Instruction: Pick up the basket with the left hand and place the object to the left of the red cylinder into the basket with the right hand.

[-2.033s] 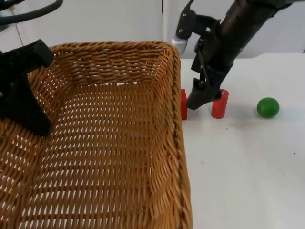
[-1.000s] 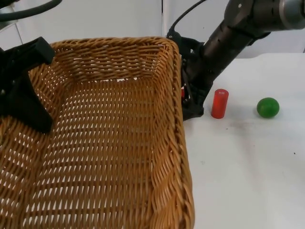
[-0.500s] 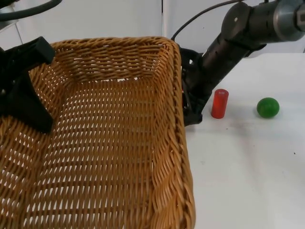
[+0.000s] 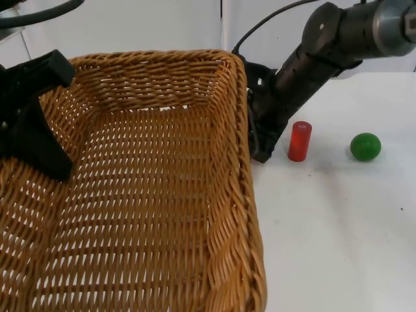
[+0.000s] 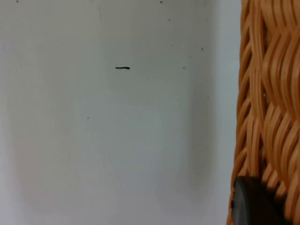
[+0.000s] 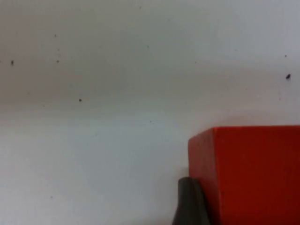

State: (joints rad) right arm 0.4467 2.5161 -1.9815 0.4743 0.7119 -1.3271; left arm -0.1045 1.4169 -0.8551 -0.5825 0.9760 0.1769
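Observation:
The woven basket [image 4: 227, 195] hangs off the table, its left rim held by my left gripper [image 4: 53, 166], which is shut on it. In the left wrist view a black fingertip [image 5: 251, 204] presses against the wicker rim [image 5: 269, 93]. The red cylinder [image 4: 299, 140] stands upright on the table. Just left of it my right gripper [image 4: 260, 155] reaches down beside the basket's right rim. The right wrist view has the red block [image 6: 253, 173] with a black fingertip [image 6: 190, 204] against its side. In the top view the basket rim and gripper hide the block.
A green ball [image 4: 365, 146] lies right of the cylinder. The white table [image 4: 338, 234] stretches open in front of both. The basket's right rim sits very close to my right gripper. The grey partition wall [image 4: 162, 26] closes the back.
My right gripper came down from between the block and cylinder onto the red block beside the basket, and in the last half second it rose slightly. The basket and left arm barely moved.

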